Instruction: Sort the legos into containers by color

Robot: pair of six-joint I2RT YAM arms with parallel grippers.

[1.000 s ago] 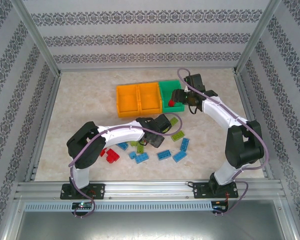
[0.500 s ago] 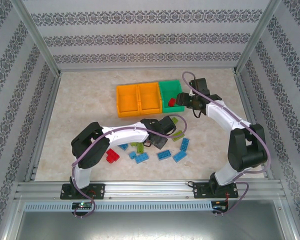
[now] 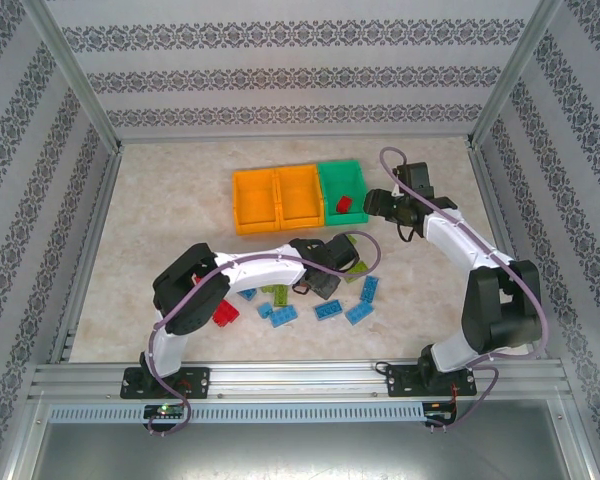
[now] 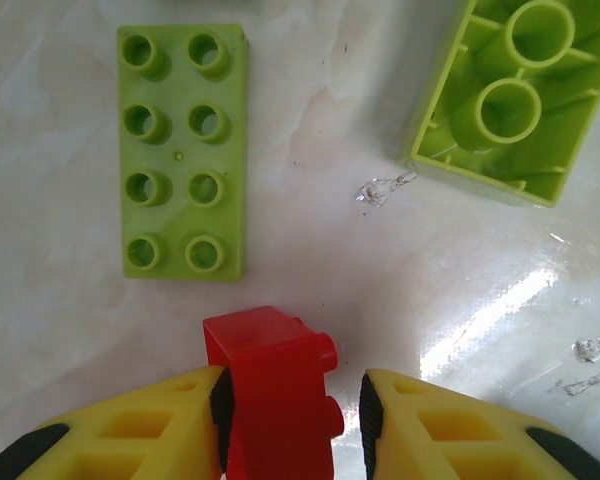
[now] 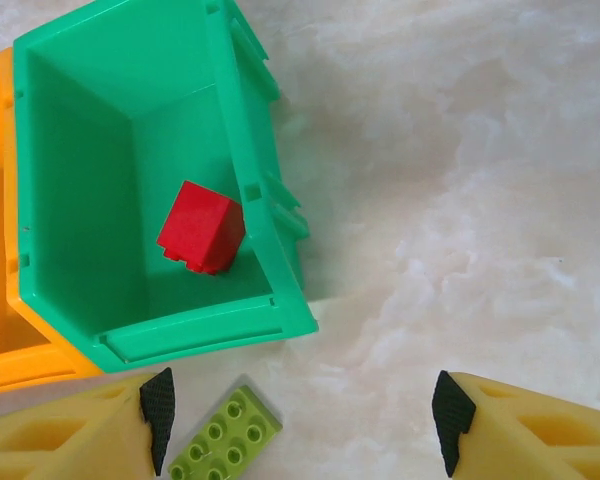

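Note:
My left gripper (image 3: 320, 275) (image 4: 292, 420) is low over the scattered legos with a red brick (image 4: 275, 390) between its jaws. The left pad touches the brick and the right pad stands a small gap off its studs. Two lime green bricks (image 4: 184, 150) (image 4: 505, 100) lie just beyond, the second one upside down. My right gripper (image 3: 372, 203) (image 5: 300, 420) hangs open with nothing in it, just right of the green container (image 3: 325, 190) (image 5: 270, 240). A red brick (image 3: 343, 206) (image 5: 202, 227) lies inside that container. Two orange containers (image 3: 234, 205) (image 3: 298, 168) adjoin it on the left.
Blue bricks (image 3: 329, 309) (image 3: 279, 315) (image 3: 370, 288), green bricks (image 3: 357, 268) (image 5: 225, 435) and a red piece (image 3: 223, 313) lie loose between the arms. Aluminium frame rails and patterned walls close in the table on all sides.
My left gripper's jaws have narrowed around the red brick on the table. My right gripper has drawn back to the right from the green container, leaving the red brick inside it.

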